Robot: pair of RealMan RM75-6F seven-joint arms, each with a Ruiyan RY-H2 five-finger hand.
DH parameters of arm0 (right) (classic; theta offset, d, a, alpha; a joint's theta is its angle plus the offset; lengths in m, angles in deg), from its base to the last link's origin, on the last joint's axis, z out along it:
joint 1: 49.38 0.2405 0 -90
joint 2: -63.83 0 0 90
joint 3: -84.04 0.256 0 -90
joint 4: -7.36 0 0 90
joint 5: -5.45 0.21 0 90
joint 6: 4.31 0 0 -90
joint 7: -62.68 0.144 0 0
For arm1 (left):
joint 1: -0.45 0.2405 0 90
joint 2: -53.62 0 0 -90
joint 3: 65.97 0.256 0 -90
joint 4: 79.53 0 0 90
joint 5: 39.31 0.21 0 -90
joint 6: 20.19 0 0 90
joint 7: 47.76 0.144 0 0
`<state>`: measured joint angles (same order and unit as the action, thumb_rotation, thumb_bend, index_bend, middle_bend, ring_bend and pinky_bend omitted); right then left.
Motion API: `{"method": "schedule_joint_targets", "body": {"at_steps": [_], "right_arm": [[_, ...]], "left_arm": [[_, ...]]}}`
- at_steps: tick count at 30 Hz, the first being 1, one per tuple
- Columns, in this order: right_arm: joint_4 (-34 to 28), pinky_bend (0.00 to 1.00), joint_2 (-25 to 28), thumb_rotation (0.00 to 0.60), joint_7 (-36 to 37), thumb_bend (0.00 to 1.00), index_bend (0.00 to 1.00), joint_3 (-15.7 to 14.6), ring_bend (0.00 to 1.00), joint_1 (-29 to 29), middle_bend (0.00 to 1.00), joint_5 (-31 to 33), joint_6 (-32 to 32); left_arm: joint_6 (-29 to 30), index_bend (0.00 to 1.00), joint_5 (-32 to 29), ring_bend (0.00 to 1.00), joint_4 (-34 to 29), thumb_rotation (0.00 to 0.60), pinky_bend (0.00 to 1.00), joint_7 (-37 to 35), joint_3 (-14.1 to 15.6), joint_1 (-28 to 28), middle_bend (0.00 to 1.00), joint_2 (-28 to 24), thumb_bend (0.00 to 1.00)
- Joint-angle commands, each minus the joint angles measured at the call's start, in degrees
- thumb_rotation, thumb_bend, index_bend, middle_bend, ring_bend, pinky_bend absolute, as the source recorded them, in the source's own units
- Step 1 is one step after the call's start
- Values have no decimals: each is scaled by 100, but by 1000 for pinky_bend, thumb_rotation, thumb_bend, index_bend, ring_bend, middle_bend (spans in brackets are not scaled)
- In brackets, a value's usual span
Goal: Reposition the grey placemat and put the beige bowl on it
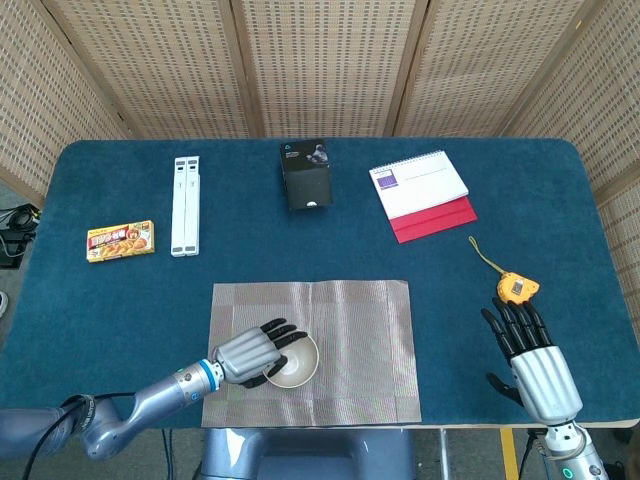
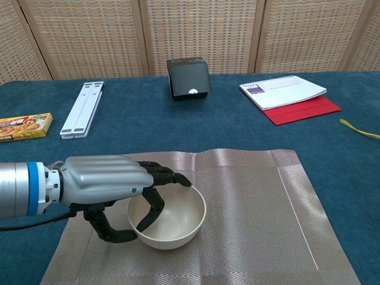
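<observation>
Placemat first: the grey woven rectangular placemat (image 1: 340,340) lies flat at the near edge of the blue surface (image 1: 100,310), square to the robot — a ready landing spot. On its near-left part sits the round beige bowl (image 2: 169,221), the left hand (image 2: 107,184) gripping its rim, seemingly to steady it. Right hand (image 1: 530,360) idles, fingers (image 1: 510,325) spread wide, holding nothing.

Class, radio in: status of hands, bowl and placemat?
Left hand grips beige bowl on grey placemat. Right hand open, idle. Nothing obstructing.
</observation>
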<state>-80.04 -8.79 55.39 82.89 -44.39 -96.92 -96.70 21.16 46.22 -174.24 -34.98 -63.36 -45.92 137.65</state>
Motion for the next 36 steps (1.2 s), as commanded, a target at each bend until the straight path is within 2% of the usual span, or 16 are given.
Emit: {"method": "schedule_joint_targets", "body": {"at_steps": [1,4,6,8,14,18,19,20,24,31,36], "right_arm": [[-1,0,3,600,0,0,41,2,0,-2,0,3,-2],[-4,0,7,600,2,0,41,-1,0,-3,0,1,-1],[-7,0,8,600,6,0,41,-4,0,-5,0,-2,-1],[-10,0,10,600,10,0,41,-4,0,-4,0,-6,-3],[-15,0,13,600,6,0,41,-18,0,-11,0,-31,-13],[-27,0,21,600,3,0,41,-31,0,-22,0,-59,-37],[-34,0,26,600,1,0,41,-35,0,-27,0,-71,-48],[-45,0,34,600,-7,0,41,-44,0,-39,0,-106,-85],[-42,0,42,600,-44,0,41,-27,0,-61,0,-140,-160],[23,0,21,600,-151,0,41,138,0,-95,0,40,-250],[103,0,-2,600,-170,0,40,291,0,-98,0,253,-267]], "left_arm": [[54,644,18,0,5,600,0,34,18,11,0,6,479],[148,307,66,0,-12,600,0,59,38,40,0,-20,277],[245,73,106,0,-29,600,0,89,49,72,0,-51,95],[330,3,139,0,-60,600,0,81,60,104,0,-97,23],[595,0,264,0,-192,600,0,-41,90,204,0,-285,0],[991,0,450,0,-318,600,0,-210,106,353,0,-515,0],[1196,0,519,0,-366,600,0,-275,103,436,0,-631,0],[1650,0,527,0,-469,600,0,-342,62,654,0,-904,0],[2510,0,520,0,-665,600,0,-391,44,1150,0,-1372,0],[4424,0,-206,0,-1152,600,0,825,-35,2550,0,-1730,0],[4946,0,-402,0,-1188,600,0,1104,59,3103,0,-1905,0]]}}
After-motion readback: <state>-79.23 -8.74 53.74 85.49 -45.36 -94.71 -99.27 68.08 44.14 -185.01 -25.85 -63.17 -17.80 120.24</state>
